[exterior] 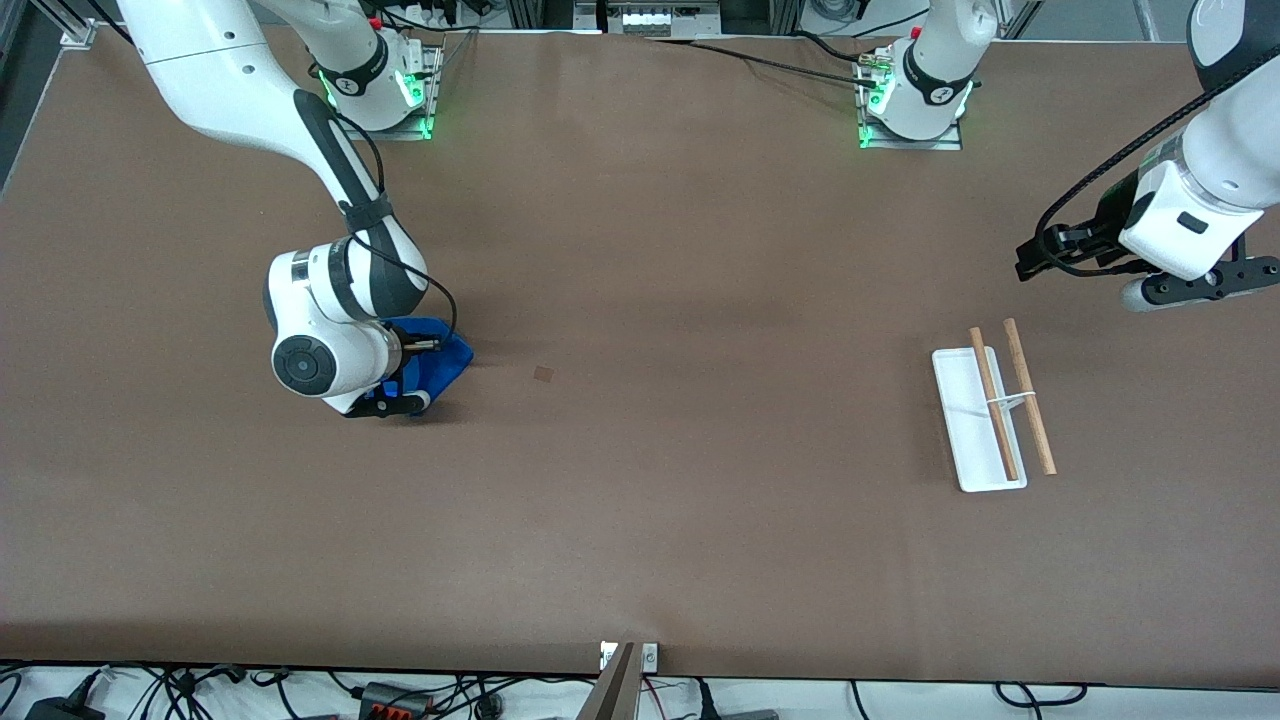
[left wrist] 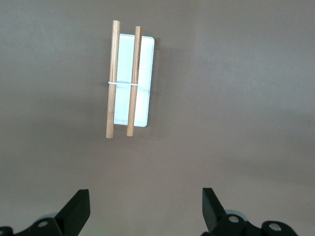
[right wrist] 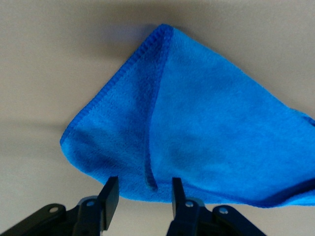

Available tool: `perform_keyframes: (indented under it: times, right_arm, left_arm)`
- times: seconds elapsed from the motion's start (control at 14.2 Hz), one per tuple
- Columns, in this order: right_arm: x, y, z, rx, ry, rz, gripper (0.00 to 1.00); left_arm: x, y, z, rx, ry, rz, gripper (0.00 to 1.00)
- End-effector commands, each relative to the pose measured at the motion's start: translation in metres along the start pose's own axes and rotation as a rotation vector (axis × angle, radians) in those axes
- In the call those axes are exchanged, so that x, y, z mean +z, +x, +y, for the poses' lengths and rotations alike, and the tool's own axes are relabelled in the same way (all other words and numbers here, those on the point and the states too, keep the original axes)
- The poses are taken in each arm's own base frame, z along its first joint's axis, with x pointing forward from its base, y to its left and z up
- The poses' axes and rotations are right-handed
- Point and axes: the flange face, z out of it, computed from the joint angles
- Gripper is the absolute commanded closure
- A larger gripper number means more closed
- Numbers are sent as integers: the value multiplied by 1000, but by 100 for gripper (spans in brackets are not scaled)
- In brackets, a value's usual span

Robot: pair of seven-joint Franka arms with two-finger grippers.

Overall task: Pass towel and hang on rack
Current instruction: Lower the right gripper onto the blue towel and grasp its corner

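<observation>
The bright blue towel lies on the brown table toward the right arm's end, partly hidden under the right wrist. In the right wrist view the towel is folded, with a crease running to its edge. My right gripper is low at that edge, open, with a finger on each side of the crease; it shows over the towel in the front view. The rack, a white tray with two wooden rods, stands toward the left arm's end. My left gripper waits in the air near the rack, open and empty.
A small dark square mark lies on the table near the towel. The brown table surface stretches between the towel and the rack. Both arm bases stand along the table edge farthest from the front camera.
</observation>
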Motion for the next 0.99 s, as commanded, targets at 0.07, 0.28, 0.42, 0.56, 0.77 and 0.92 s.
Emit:
perform_keyframes:
  times: [0.07, 0.28, 0.42, 0.56, 0.77, 0.92]
  right_arm:
    - [4, 7, 0, 18, 15, 14, 50]
    - [6, 8, 1, 20, 15, 11, 52]
    - [6, 9, 0, 22, 21, 12, 57]
    - [6, 10, 0, 22, 21, 12, 74]
    - [6, 11, 1, 26, 23, 12, 92]
    - [6, 10, 0, 29, 31, 8, 100]
  left_arm:
    - [-6, 3, -2, 22, -6, -6, 0]
    - [-6, 4, -1, 22, -5, -7, 0]
    - [-6, 4, -1, 22, -5, -7, 0]
    - [-6, 4, -1, 22, -5, -7, 0]
    - [-6, 3, -1, 21, -9, -6, 0]
    - [-6, 4, -2, 20, -10, -7, 0]
